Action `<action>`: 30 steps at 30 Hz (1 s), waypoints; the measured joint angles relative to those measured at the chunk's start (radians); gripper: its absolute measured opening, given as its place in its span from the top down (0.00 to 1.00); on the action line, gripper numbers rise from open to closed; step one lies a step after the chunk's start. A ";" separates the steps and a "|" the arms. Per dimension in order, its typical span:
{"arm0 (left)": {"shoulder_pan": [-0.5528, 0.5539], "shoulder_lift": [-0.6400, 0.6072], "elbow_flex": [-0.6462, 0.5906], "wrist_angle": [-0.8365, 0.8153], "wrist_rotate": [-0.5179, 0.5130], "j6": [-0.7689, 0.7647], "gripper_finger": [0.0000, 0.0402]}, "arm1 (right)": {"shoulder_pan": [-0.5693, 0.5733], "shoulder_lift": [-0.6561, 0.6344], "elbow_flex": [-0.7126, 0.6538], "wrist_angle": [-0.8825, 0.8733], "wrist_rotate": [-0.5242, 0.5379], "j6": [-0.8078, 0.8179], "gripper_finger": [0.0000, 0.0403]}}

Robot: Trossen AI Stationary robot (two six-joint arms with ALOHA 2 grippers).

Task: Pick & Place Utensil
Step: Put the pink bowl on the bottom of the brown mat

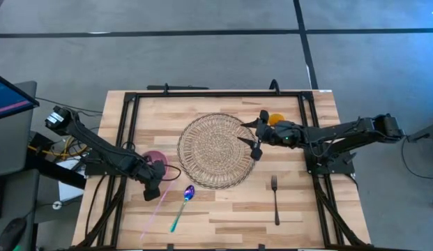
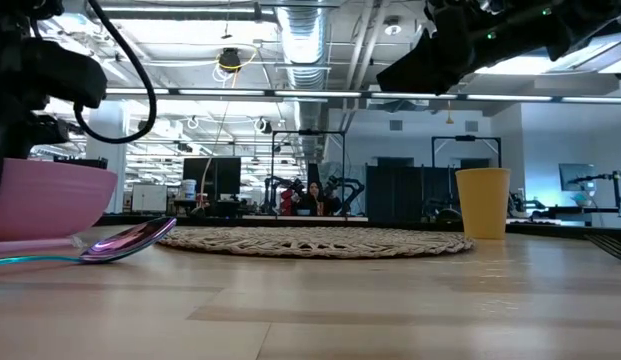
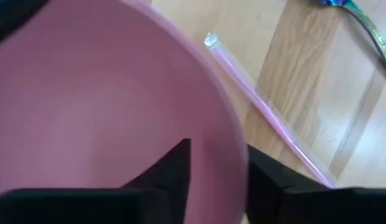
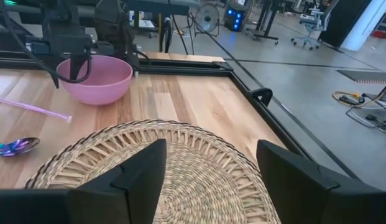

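Observation:
A pink bowl (image 1: 155,157) (image 2: 45,200) stands on the wooden table near its left edge. My left gripper (image 1: 152,187) (image 3: 217,162) is at the bowl's near rim and is closing on it. A purple-and-teal spoon (image 1: 183,206) (image 2: 125,240) lies on the table near the bowl. A dark fork (image 1: 275,199) lies toward the near right. My right gripper (image 1: 252,138) (image 4: 211,162) is open and hovers over the right edge of the round woven placemat (image 1: 213,150), touching nothing. My left gripper straddles the pink bowl's rim (image 3: 239,155), with one finger (image 3: 174,171) inside the bowl and the other (image 3: 267,177) outside it. The fingers come from above, pointing down. In the low view the bowl's base appears to rest on the table.
A pink straw (image 1: 155,209) (image 3: 267,118) lies beside the spoon at the near left. A yellow cup (image 1: 277,118) (image 2: 482,203) stands just behind my right gripper. A black frame (image 1: 132,111) runs along the table's edges. Bare wood shows between the spoon and the fork.

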 joint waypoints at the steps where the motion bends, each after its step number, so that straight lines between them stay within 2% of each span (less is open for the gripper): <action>1: 0.000 -0.001 0.000 0.001 0.000 0.000 0.81 | 0.000 0.000 0.000 0.000 0.000 0.000 0.39; 5: 0.000 -0.005 0.010 -0.013 -0.014 0.000 0.96 | 0.000 0.000 0.000 0.002 0.000 0.000 0.39; 10: 0.000 -0.003 0.068 0.004 -0.055 0.024 0.97 | 0.000 0.000 0.000 0.012 0.000 0.000 0.39; 16: 0.009 0.047 0.203 0.010 -0.134 0.188 0.98 | 0.000 -0.001 0.000 0.018 0.000 -0.001 0.39; 27: 0.108 0.318 0.434 0.036 -0.143 0.569 0.97 | 0.000 -0.001 0.000 0.052 0.000 -0.001 0.39; 30: 0.147 0.395 0.476 0.069 -0.114 0.649 0.97 | 0.000 -0.001 0.000 0.052 0.000 -0.001 0.39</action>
